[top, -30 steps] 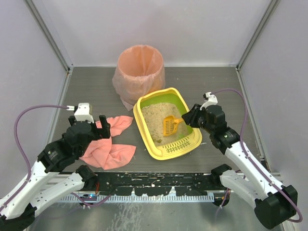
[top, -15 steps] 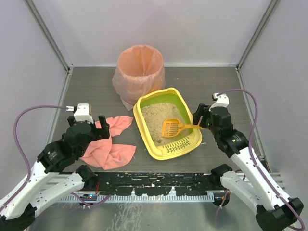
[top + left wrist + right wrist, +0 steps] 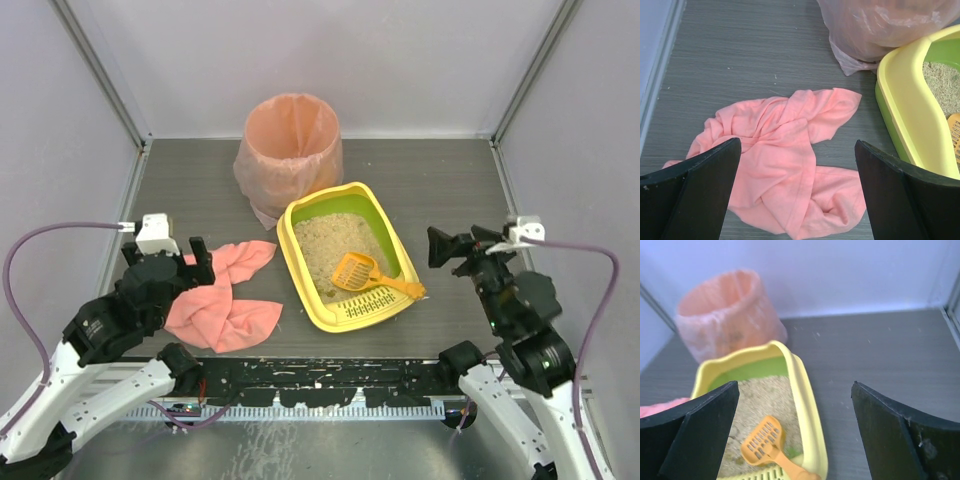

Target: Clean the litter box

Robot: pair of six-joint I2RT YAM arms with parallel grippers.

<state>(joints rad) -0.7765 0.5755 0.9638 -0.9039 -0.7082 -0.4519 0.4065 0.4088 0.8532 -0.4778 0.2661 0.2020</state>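
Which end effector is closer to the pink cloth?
Left. The left end effector hangs open right at the pink cloth's left edge; the right end effector sits on the far side of the litter box from it, also open.

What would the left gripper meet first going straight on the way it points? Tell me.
Most likely the back wall or the pink-lined bin, as the left gripper points forward, well above the pink cloth. Depth is unclear, but nothing shows nearer.
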